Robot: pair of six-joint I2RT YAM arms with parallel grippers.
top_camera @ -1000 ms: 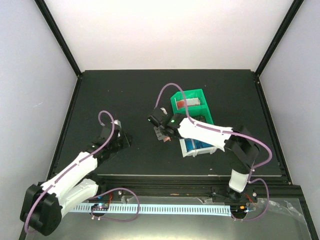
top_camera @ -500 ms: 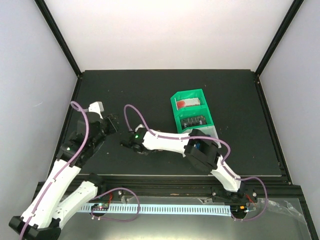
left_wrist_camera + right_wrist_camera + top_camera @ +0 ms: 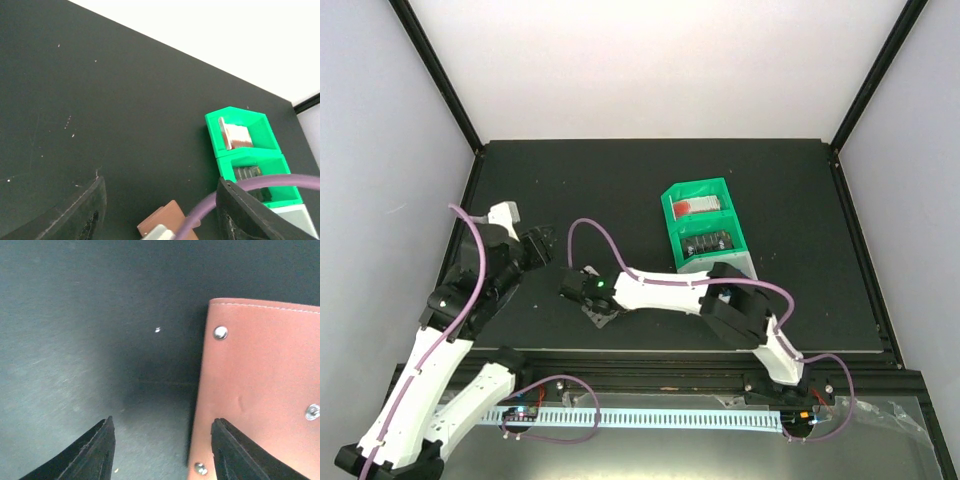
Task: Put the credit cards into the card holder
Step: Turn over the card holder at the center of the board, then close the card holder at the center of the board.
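Note:
The salmon card holder [image 3: 260, 390] lies flat on the black table, showing its metal rivets. My right gripper [image 3: 162, 427] hangs open just over its left edge, one finger above the leather and nothing between the fingers. From above, the right gripper [image 3: 570, 285] is stretched far left, with the card holder [image 3: 600, 314] just beside it. My left gripper [image 3: 537, 246] is open and empty, raised to the left; its view looks across the table to the green tray. A red-and-white credit card [image 3: 698, 206] and dark credit cards [image 3: 710, 243] sit in the green tray [image 3: 670, 215].
The green tray [image 3: 220, 150] stands right of centre on the table, with a white compartment [image 3: 725, 266] at its near end. The right arm's purple cable [image 3: 260, 184] crosses the left wrist view. A black frame borders the table.
The right arm swung from beside the tray to the left front, the card holder has shifted there with it, and its jaws opened. The left arm rose and drew back left, its jaws wider.

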